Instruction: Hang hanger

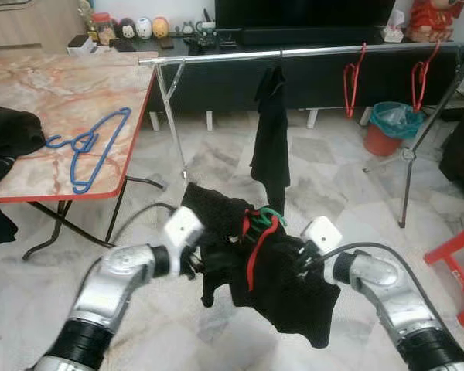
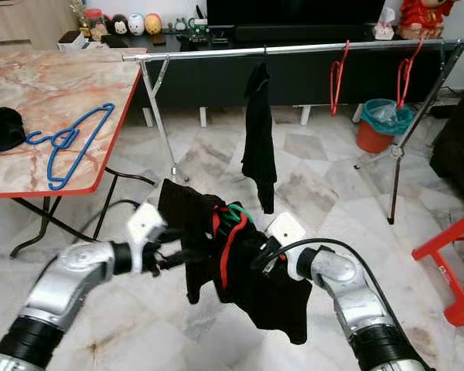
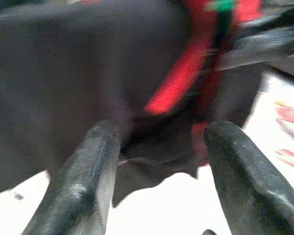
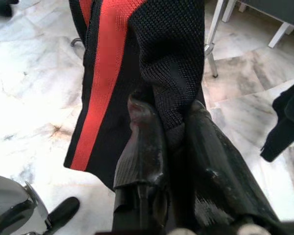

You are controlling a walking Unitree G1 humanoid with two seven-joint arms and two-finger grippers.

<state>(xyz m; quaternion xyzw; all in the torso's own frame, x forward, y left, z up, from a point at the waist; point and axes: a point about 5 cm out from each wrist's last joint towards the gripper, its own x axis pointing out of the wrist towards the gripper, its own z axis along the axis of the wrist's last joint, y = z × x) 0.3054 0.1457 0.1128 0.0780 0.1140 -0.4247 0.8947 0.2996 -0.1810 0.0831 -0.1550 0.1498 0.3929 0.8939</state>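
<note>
I hold a black garment [image 1: 288,290] with a red stripe [image 4: 100,73] low over the floor between both arms. A green hanger hook [image 1: 267,217] pokes out at its top. My right gripper [image 4: 169,115] is shut on a fold of the knitted cloth. At the garment's other edge my left gripper [image 3: 161,142] stands open, its fingers [image 3: 95,161] spread, with the cloth's edge in the gap between them. The silver clothes rail [image 1: 317,52] runs across ahead, well above and beyond the garment.
A black garment [image 1: 272,131] and two red hangers [image 1: 352,81] hang on the rail. A blue hanger lies on the marble-topped table [image 1: 54,85] at left. A red bin [image 1: 388,130] stands beyond the rail, and a red stool [image 1: 456,267] at right.
</note>
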